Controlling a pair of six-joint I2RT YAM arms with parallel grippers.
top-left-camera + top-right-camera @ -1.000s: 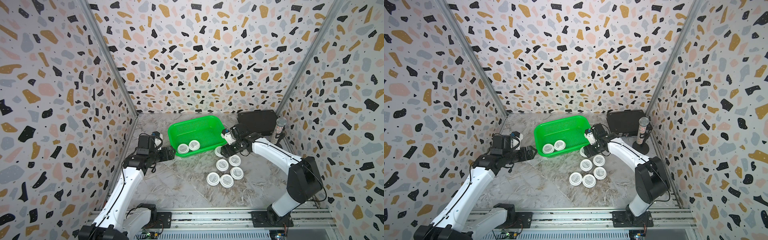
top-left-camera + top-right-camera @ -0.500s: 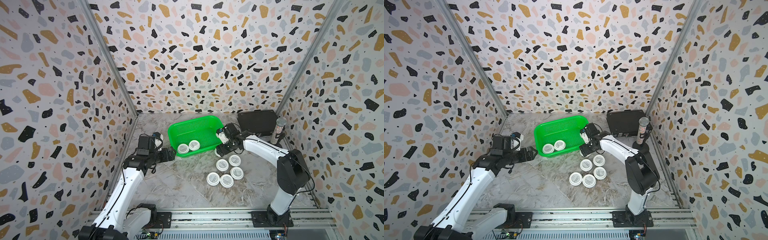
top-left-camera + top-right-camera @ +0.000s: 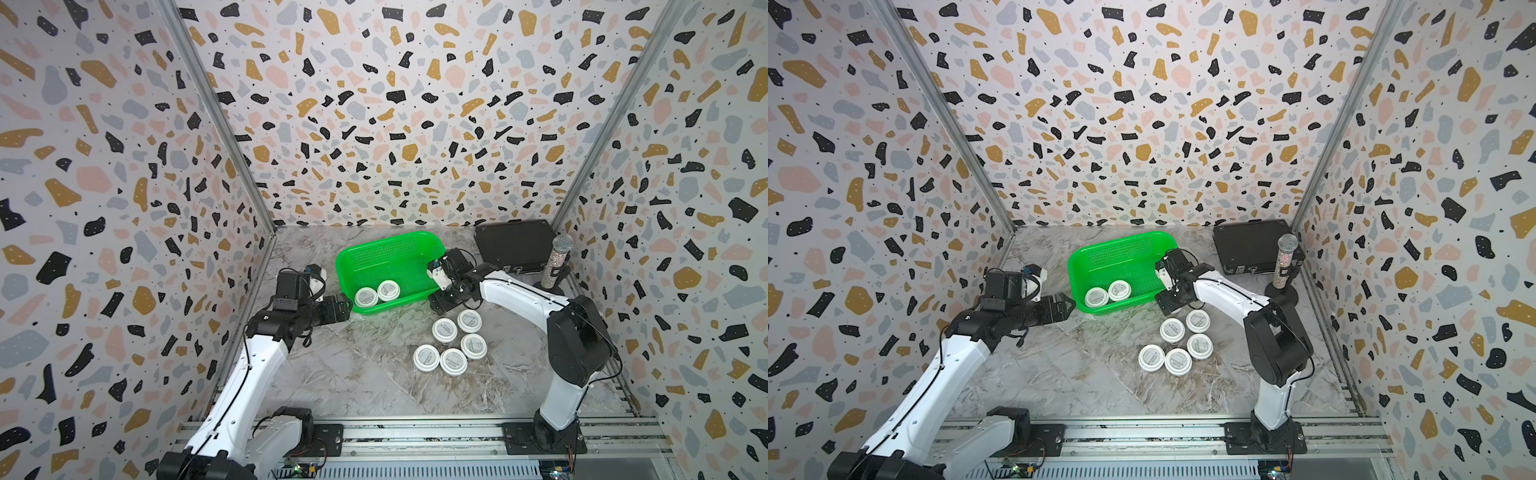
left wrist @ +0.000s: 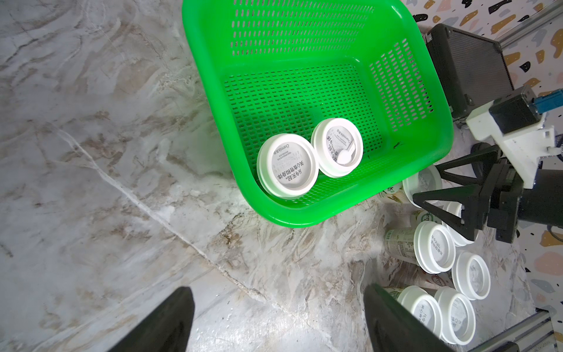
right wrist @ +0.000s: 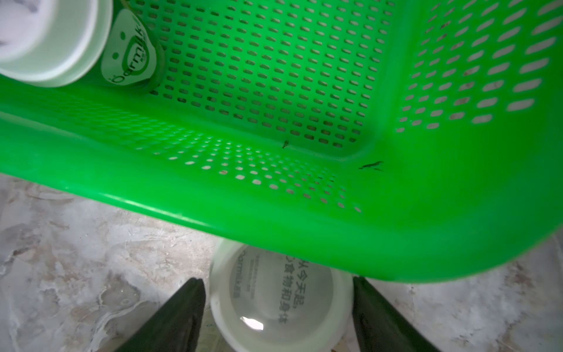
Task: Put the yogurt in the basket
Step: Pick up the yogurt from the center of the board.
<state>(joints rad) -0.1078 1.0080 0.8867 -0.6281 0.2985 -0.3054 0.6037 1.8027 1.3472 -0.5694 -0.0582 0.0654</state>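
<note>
The green basket (image 3: 386,243) (image 3: 1121,241) stands at the back middle of the marble table. Two yogurt cups (image 3: 366,297) (image 3: 388,290) sit in its near corner, also shown in the left wrist view (image 4: 288,166). Several more yogurt cups (image 3: 444,329) (image 3: 1172,330) cluster on the table in front of it. My right gripper (image 3: 440,305) (image 5: 277,282) is open at the basket's near right corner. Its fingers flank one yogurt (image 5: 274,304) that stands on the table, partly under the rim. My left gripper (image 3: 347,309) (image 4: 278,320) hangs open and empty by the basket's left side.
A flat black case (image 3: 515,245) lies at the back right. A glittery microphone (image 3: 557,262) stands upright on a round base beside it. Patterned walls close in the table on three sides.
My right gripper has moved left to the basket's corner and now covers the cup that stood there. The left arm has not moved.
</note>
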